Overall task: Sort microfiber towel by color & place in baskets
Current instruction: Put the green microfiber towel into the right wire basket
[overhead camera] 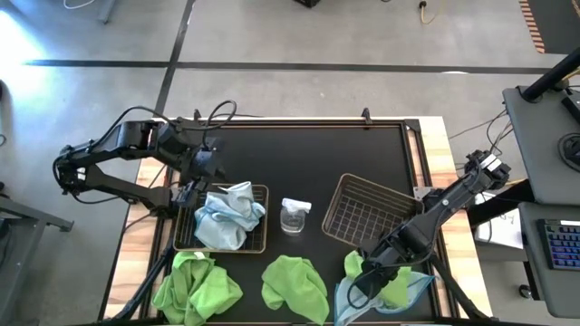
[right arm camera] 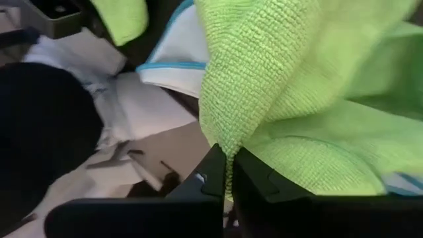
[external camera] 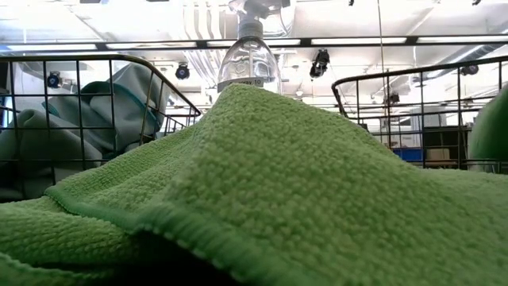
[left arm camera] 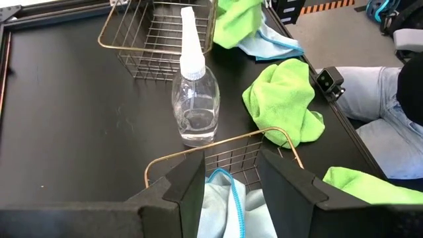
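Note:
Pale blue towels (overhead camera: pixel 225 215) lie heaped in the left wire basket (overhead camera: pixel 261 243). My left gripper (left arm camera: pixel 231 192) hangs open over that heap (left arm camera: pixel 221 208), one finger on each side of its top; in the high view it sits at the basket's far edge. The right basket (overhead camera: pixel 367 213) holds nothing. Three lime green towels lie along the near edge (overhead camera: pixel 195 285) (overhead camera: pixel 294 285) (overhead camera: pixel 381 272). The rightmost lies on a pale blue towel (overhead camera: pixel 408 294). My right gripper (overhead camera: pixel 365 279) is shut on that green towel (right arm camera: pixel 304 99). My right gripper pinches a bunched fold of the rightmost green towel (right arm camera: pixel 228 158) between its two fingers, coming down at a slant from the table's right. The cloth rises in a ridge toward the fingers. The rest of it spreads over the pale blue towel (right arm camera: pixel 175 56) beneath.
A clear plastic spray bottle (overhead camera: pixel 294 215) stands between the two baskets, upright (left arm camera: pixel 195 99). In the low view the middle green towel (external camera: pixel 278 183) fills the foreground. A person's legs in jeans (left arm camera: pixel 390 112) show beyond the table's near edge. Bare black table lies on the far side.

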Controlling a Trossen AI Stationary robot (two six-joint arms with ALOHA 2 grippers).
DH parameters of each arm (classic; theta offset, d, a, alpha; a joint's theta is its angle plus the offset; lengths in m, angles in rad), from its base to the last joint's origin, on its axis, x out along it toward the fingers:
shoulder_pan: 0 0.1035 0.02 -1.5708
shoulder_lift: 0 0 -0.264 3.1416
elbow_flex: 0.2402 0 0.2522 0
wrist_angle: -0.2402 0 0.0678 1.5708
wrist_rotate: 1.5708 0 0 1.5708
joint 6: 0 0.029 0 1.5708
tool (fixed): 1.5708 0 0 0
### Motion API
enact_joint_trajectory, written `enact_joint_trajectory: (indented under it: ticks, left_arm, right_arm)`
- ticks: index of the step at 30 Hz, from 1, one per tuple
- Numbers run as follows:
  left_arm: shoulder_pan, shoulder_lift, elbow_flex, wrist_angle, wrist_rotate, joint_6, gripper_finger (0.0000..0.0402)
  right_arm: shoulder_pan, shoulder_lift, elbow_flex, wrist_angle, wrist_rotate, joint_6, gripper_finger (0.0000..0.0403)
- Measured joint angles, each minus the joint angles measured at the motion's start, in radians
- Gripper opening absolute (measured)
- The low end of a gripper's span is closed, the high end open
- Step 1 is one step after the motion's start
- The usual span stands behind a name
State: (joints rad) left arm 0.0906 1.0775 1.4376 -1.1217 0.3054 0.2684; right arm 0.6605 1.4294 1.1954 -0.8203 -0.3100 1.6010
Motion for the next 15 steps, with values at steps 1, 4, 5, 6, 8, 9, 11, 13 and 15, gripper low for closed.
enact_joint_trajectory:
  ticks: [1, 4, 5, 6, 8, 9, 11, 13, 15]
  left_arm:
    - [0.0, 0.0, 0.0, 0.0, 0.0, 0.0, 0.0127]
    - [0.0, 0.0, 0.0, 0.0, 0.0, 0.006, 0.0127]
    - [0.0, 0.0, 0.0, 0.0, 0.0, 0.006, 0.0127]
    - [0.0, 0.0, 0.0, 0.0, 0.0, 0.007, 0.0127]
    - [0.0, 0.0, 0.0, 0.0, 0.0, 0.007, 0.0127]
    - [0.0, 0.0, 0.0, 0.0, 0.0, 0.007, 0.0127]
    - [0.0, 0.0, 0.0, 0.0, 0.0, 0.007, 0.0127]
    - [0.0, 0.0, 0.0, -0.001, 0.0, 0.007, 0.0127]
    - [0.0, 0.0, 0.0, 0.0, 0.0, 0.007, 0.0127]
  right_arm:
    - [0.0, 0.0, 0.017, -0.039, 0.009, -0.013, 0.0009]
    - [0.0, 0.0, 0.071, -0.14, 0.077, -0.07, 0.0009]
    - [0.0, 0.0, 0.092, -0.177, 0.11, -0.093, 0.0009]
    - [0.0, 0.0, 0.116, -0.216, 0.154, -0.122, 0.0009]
    - [0.0, -0.001, 0.166, -0.279, 0.257, -0.18, 0.0009]
    - [0.0, -0.001, 0.191, -0.305, 0.31, -0.208, 0.0009]
    - [0.0, -0.001, 0.246, -0.357, 0.408, -0.26, 0.0009]
    - [0.0, -0.001, 0.303, -0.395, 0.496, -0.314, 0.0009]
    - [0.0, -0.002, 0.353, -0.427, 0.583, -0.368, 0.0009]
